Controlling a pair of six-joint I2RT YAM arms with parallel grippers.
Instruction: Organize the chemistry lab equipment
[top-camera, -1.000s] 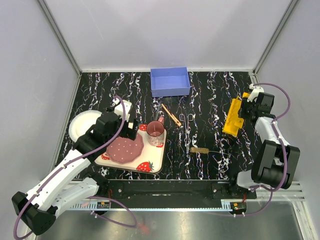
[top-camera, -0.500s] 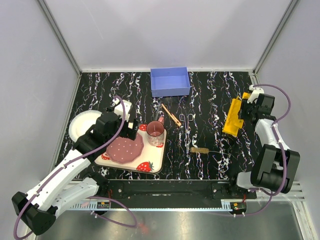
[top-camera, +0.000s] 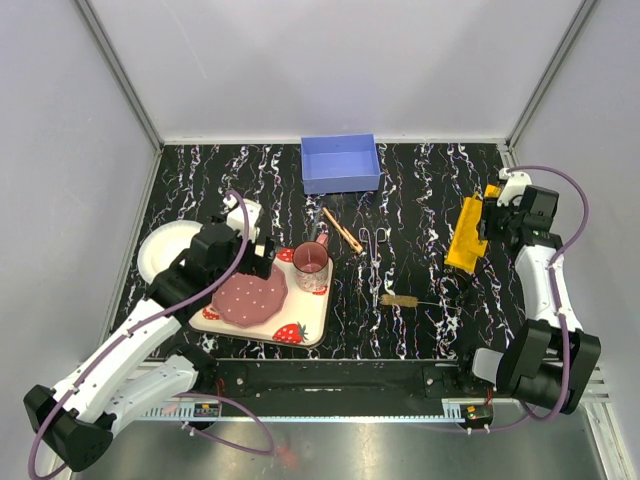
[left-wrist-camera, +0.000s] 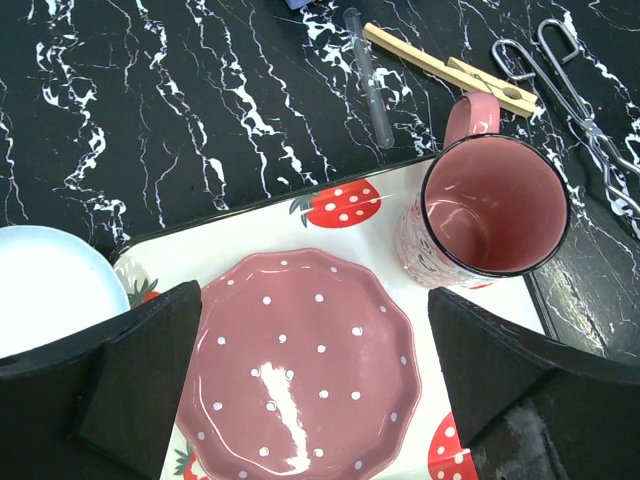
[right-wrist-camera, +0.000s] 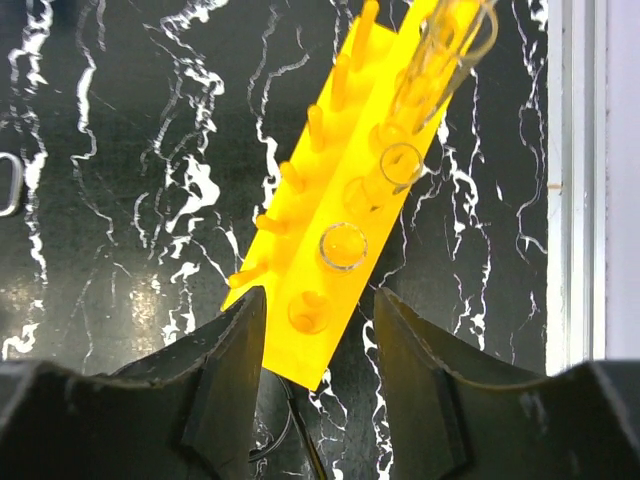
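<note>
Item one, yellow holed rack (top-camera: 466, 235): I see it lying flat at 3 o'clock on the black marbled table (top-camera: 430, 180), its long axis running roughly 12 to 6, with clear tubes (right-wrist-camera: 343, 246) standing in several of its holes. Right gripper (right-wrist-camera: 318, 335): jaws part-way open and held above the rack. A strip of table shows between the rack and one finger. The other finger (right-wrist-camera: 225, 350) overlaps the rack's corner, and I cannot tell whether it touches. Item two, tan wooden clamp (top-camera: 342, 231): near the table's centre, lying diagonally. Item three, loose clear tube (left-wrist-camera: 368, 78): just beside the clamp, at its 9 o'clock. Item four, metal forceps (top-camera: 373, 240): at the clamp's 3 o'clock, apart from it. Item five, wire brush (top-camera: 400, 300): at 4 o'clock, alone. Left gripper (left-wrist-camera: 320, 385): jaws spread wide, empty, hanging over the pink plate (left-wrist-camera: 300, 350). The plate sits on the strawberry tray (top-camera: 310, 315) at 8 o'clock, with the pink cup (left-wrist-camera: 490, 215) at the tray's far corner. White bowl (top-camera: 160, 250): at 9 o'clock. Blue bin (top-camera: 340, 163): at 12 o'clock, by the back edge.
</note>
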